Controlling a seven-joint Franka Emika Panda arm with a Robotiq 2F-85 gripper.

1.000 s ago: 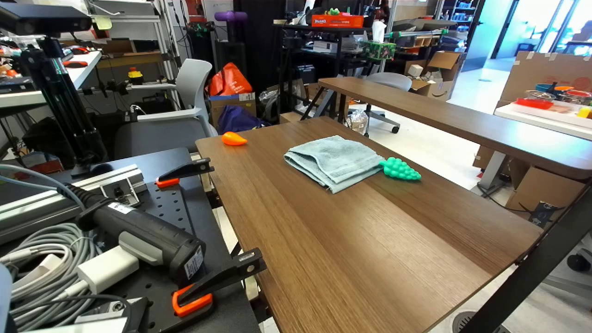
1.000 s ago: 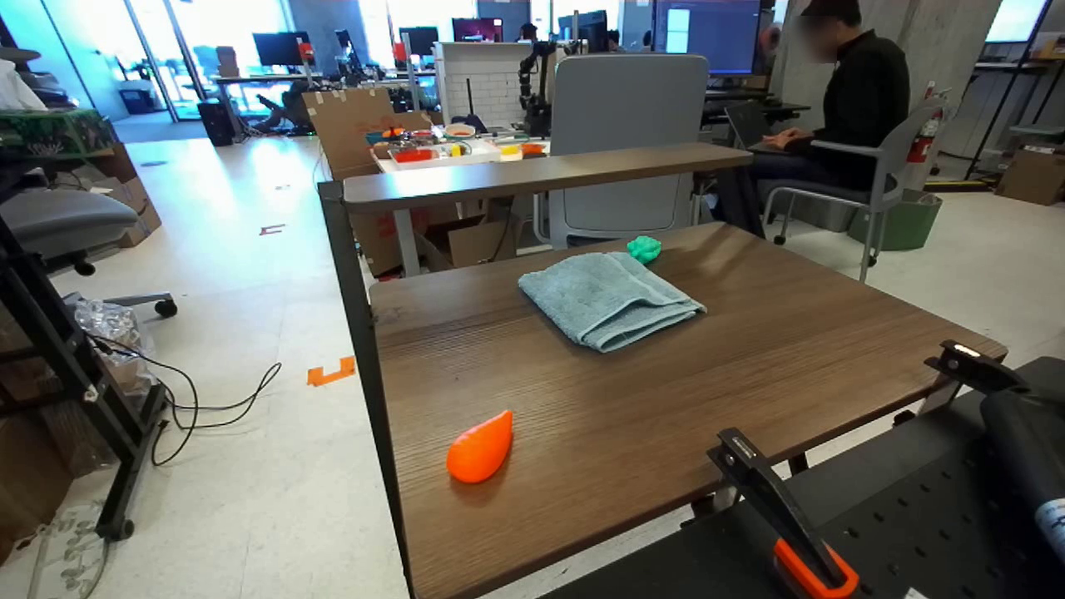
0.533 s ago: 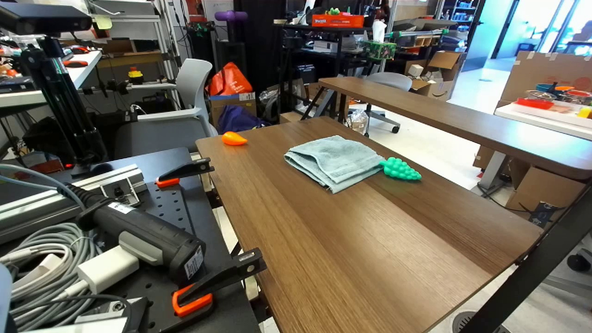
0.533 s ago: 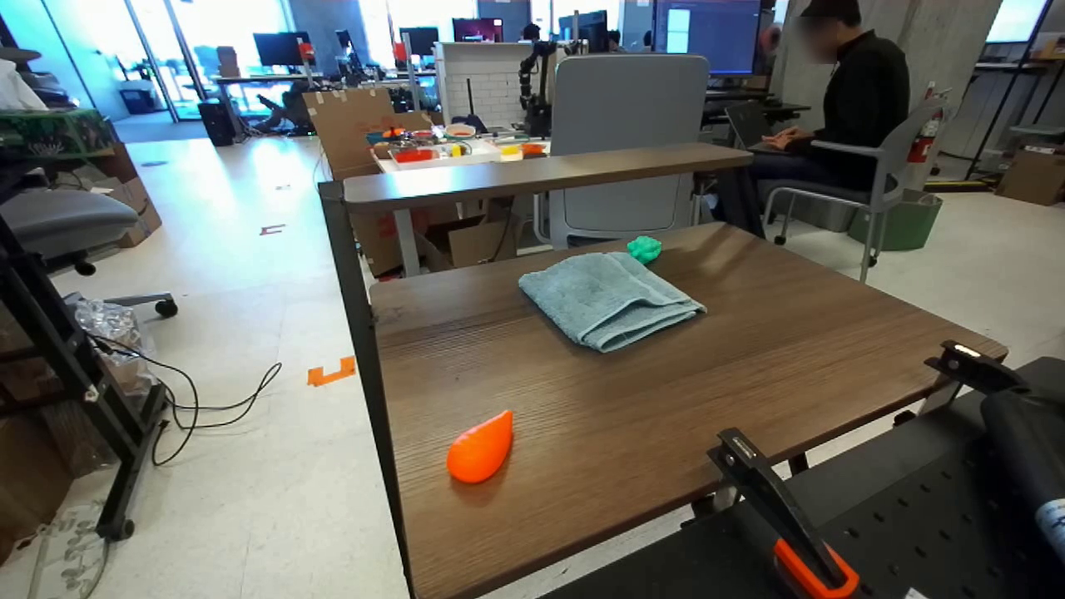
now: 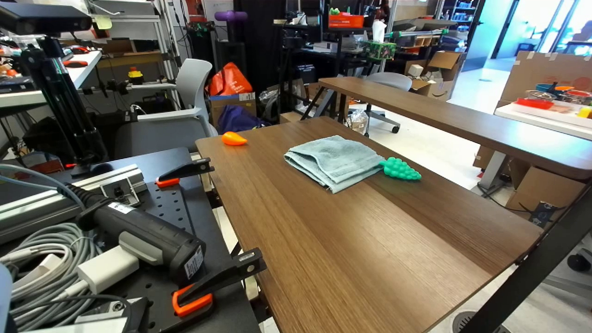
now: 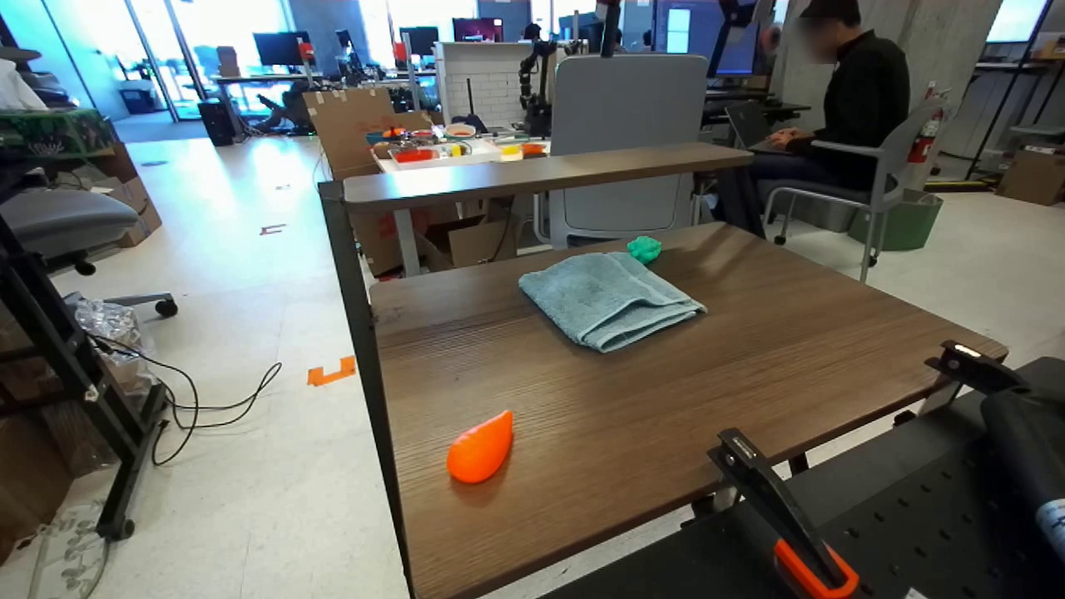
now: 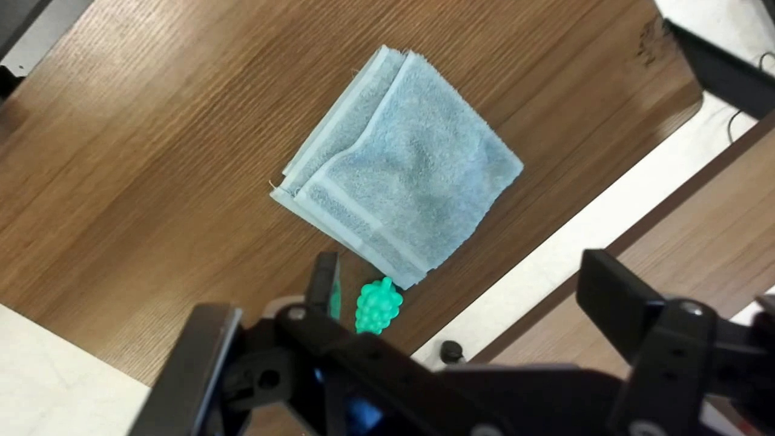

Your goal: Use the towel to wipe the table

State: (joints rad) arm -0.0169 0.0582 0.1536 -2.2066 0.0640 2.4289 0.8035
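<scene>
The towel (image 5: 335, 162) is a pale grey-blue cloth, folded roughly square, lying flat on the brown wood-grain table (image 5: 370, 259). It shows in both exterior views (image 6: 607, 295) and in the wrist view (image 7: 408, 163), where its folded layers face the upper left. My gripper (image 7: 460, 266) is open with its fingers wide apart and nothing between them. It is above the table's far side, off the towel's corner in the wrist view. In an exterior view the black fingertips (image 6: 662, 62) hang at the top edge, well above the table.
A green grape-shaped object (image 7: 378, 306) lies against the towel's corner. An orange teardrop-shaped object (image 6: 480, 449) lies at one end of the table. A second brown table (image 5: 444, 115) runs alongside. A black cart (image 5: 222, 305) with clamps borders the near side. A person (image 6: 865, 108) sits behind.
The gripper's dark fingers have come into view at the top edge of the exterior views; they were out of view before. The towel and other objects have not moved.
</scene>
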